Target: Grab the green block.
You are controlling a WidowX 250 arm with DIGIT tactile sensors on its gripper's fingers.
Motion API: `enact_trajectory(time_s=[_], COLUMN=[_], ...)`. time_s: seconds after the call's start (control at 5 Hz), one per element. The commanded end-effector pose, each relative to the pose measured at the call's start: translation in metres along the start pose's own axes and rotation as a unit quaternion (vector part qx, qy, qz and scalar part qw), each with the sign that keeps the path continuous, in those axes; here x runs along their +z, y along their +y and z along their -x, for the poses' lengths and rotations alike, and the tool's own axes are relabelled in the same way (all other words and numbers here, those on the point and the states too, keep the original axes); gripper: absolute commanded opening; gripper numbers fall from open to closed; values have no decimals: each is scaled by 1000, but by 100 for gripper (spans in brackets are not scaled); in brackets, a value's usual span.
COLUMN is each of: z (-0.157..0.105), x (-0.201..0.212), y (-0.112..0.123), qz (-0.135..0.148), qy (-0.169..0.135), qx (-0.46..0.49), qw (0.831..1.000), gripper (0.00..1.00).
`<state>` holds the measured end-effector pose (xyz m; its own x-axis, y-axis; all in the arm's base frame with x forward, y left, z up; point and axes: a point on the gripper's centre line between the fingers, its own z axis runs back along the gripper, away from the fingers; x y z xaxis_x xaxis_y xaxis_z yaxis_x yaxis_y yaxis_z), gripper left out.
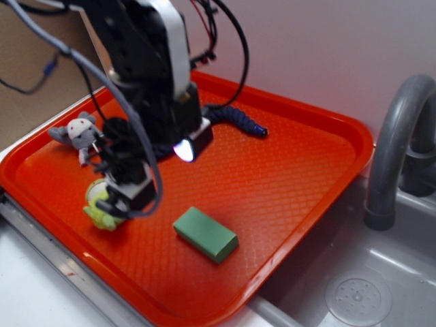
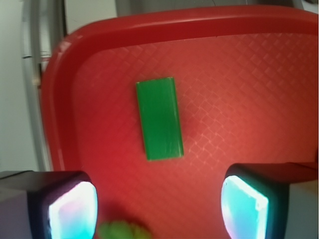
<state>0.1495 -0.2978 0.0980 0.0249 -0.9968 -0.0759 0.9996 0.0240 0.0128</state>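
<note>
The green block [image 1: 206,234] lies flat on the red tray [image 1: 293,170] near its front edge. In the wrist view the green block [image 2: 159,118] lies lengthwise ahead of the jaws, above their gap. My gripper [image 1: 146,174] hovers over the tray's left half, up and left of the block, not touching it. In the wrist view the gripper [image 2: 158,206] is open wide and empty, its two glowing pads [image 2: 74,211] far apart.
A yellow-green plush toy [image 1: 101,204] sits under the gripper's left side and shows blurred in the wrist view [image 2: 122,231]. A grey plush [image 1: 80,135] lies at the tray's left, a dark blue worm toy [image 1: 238,119] at the back. A sink and grey faucet [image 1: 395,150] lie right.
</note>
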Motion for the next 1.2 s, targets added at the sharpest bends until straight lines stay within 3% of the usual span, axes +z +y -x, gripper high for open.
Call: enact_trajectory(time_s=[0.0,0.2,0.4,0.6,0.8,1.0], z=[-8,-15,-26,-35,-37,-21], x=[-17,-34,-53,-57,-45,-13], y=[-26,-28,-30,-33,-38,-34], qz=[-8,-7,-9,-9,-43,-38], qy=[-8,8,43,51,61,93], qx=[-9,-11,-18,-33,-8,104], qw=[1000,1000,999,998,997,990], gripper=[100,100,100,100,0,0])
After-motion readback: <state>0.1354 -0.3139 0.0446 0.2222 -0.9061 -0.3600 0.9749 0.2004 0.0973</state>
